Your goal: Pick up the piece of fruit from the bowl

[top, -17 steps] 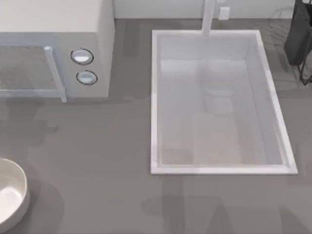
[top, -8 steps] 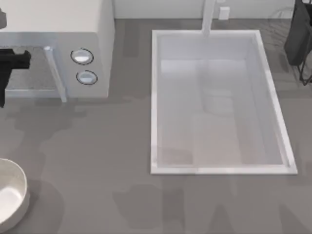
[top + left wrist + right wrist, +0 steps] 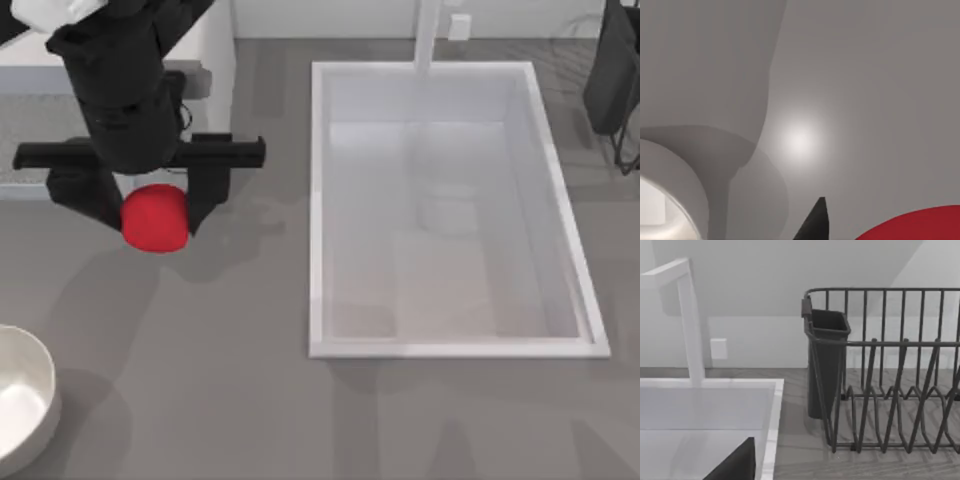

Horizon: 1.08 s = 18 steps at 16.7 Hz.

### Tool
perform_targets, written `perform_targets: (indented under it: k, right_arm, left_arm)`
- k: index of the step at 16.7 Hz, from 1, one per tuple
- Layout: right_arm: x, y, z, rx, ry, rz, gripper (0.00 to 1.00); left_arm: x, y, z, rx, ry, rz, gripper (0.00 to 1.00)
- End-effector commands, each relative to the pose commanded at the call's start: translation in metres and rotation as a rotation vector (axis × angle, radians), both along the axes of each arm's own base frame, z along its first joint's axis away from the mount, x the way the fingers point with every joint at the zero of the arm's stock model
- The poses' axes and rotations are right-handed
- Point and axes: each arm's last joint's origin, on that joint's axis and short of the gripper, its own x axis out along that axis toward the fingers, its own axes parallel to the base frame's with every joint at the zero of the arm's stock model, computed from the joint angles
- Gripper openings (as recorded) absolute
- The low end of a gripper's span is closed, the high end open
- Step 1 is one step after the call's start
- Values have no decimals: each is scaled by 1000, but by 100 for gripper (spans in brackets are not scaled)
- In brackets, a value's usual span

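The fruit is being held by the left gripper above the grey surface, in front of the microwave and well apart from the bowl, which is sitting at the left edge of the top view. The fingers are being pinched on the fruit from either side, about across its widest part — the hold that looks soundest for a small round thing. In the left wrist view, a dark fingertip and the red curve of the fruit are being seen over the surface, with the bowl's pale rim off to one side. The fruit is judged to be light, smooth and fairly firm; being round, it could be rolled out of an off-centre pinch, so a centred grip with moderate squeeze is being called for. The right arm is being kept parked by the dish rack beyond the sink; whether its fingers are spread cannot be told.
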Motion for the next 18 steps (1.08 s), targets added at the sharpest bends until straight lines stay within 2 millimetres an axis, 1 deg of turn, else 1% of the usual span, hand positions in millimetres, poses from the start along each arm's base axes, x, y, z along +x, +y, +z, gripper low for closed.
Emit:
perform_targets:
  k: [4,5,7,10,12,14,16,18]
  right_arm:
    - [0,0,0,0,0,0,100]
    - [0,0,0,0,0,0,100]
    - [0,0,0,0,0,0,100]
    - [0,0,0,0,0,0,100]
    - [0,0,0,0,0,0,100]
    - [0,0,0,0,0,0,100]
    - [0,0,0,0,0,0,100]
    - [0,0,0,0,0,0,100]
  left_arm:
    - [0,2,-1,0,2,1,0]
    - [0,1,-4,0,3,1,0]
    - [2,1,-20,3,8,1,0]
    - [5,-1,-58,-5,-8,1,0]
    - [4,-1,-84,-7,-14,1,0]
    - [1,0,-103,-3,-5,0,0]
    - [0,0,-110,0,0,0,0]
    - [0,0,-110,0,0,0,0]
